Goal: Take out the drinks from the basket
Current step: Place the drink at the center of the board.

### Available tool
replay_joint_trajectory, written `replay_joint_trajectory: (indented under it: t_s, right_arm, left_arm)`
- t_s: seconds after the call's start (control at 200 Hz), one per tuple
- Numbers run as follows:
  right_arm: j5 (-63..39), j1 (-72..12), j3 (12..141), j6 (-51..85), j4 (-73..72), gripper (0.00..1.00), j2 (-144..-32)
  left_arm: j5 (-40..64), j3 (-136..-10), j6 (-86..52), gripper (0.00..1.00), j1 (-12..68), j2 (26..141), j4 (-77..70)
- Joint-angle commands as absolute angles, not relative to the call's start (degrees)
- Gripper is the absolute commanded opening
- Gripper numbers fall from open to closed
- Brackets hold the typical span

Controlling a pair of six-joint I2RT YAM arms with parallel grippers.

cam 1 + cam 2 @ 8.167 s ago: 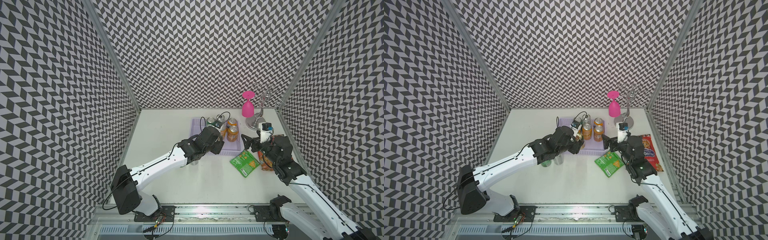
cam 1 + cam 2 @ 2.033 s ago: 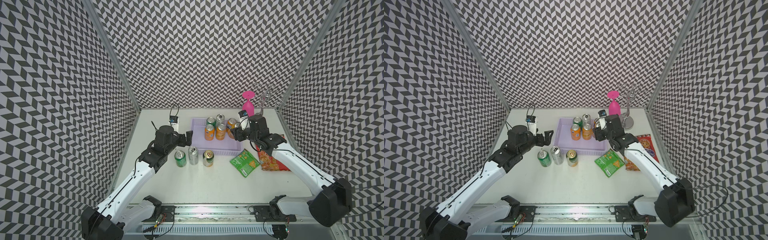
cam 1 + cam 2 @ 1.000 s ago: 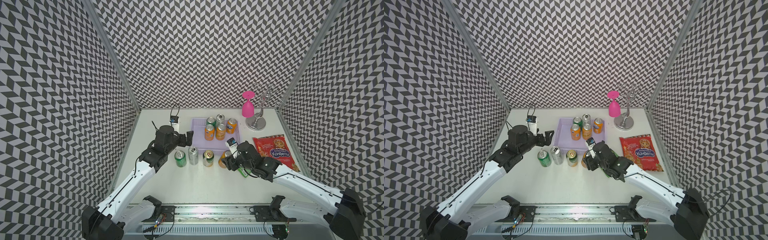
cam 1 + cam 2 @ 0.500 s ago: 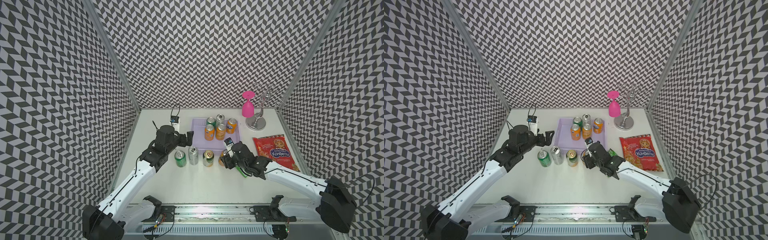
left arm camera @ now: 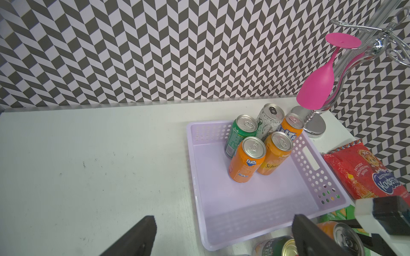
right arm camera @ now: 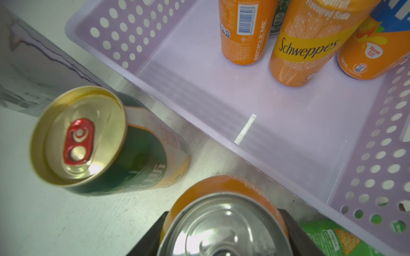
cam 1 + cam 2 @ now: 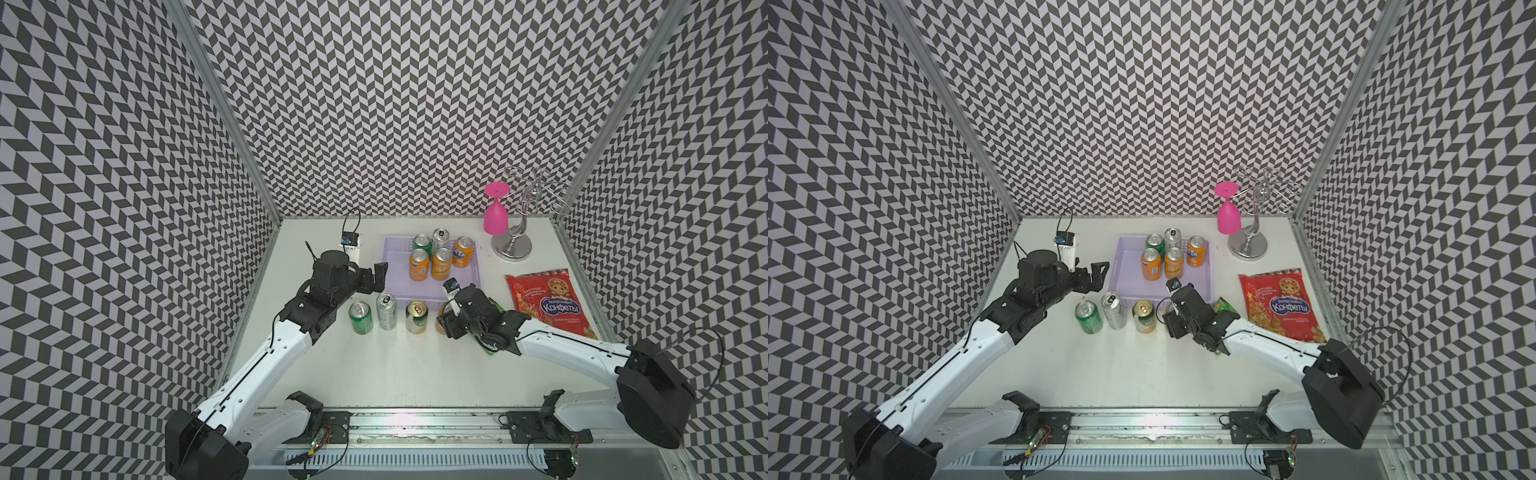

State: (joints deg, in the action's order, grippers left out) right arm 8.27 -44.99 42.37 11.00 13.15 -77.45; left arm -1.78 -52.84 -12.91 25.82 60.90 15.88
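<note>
Right claw point(image 6: 224, 235) grips orange can point(image 6: 224, 195); white table point(image 7: 395, 365), chevron-patterned walls point(image 7: 395, 104).

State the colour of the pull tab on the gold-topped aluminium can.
Red pull tab; the right wrist view shows it best.

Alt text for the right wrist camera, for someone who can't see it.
The right end effector grips an orange can just outside the lilac basket, beside a gold-topped green can; three orange cans stand inside the basket.
</note>
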Motion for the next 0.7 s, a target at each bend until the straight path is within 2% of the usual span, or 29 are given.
replay_joint_trajectory:
  t_s: [0.0, 0.18, 0.36, 0.696]
  right_arm:
    - [9.2, -45.4, 43.2, 11.0, 5.9, 0.56, -77.4]
    - [9.5, -45.4, 43.3, 10.3, 6.7, 0.64, -78.1]
    - [8.9, -45.4, 44.4, 10.0, 8.2, 0.78, -77.6]
    - [9.1, -44.6, 48.2, 8.4, 13.9, 0.99, -70.2]
  left_arm:
    - [-0.8, -53.2, -12.3, 0.99, 25.4, 61.4, 15.0]
    - [1.1, -54.0, -12.4, 0.99, 25.4, 62.9, 14.9]
    - [4.3, -54.9, -12.7, 0.99, 25.4, 65.4, 13.4]
    - [8.6, -59.8, -11.8, 0.99, 26.0, 75.0, 11.8]
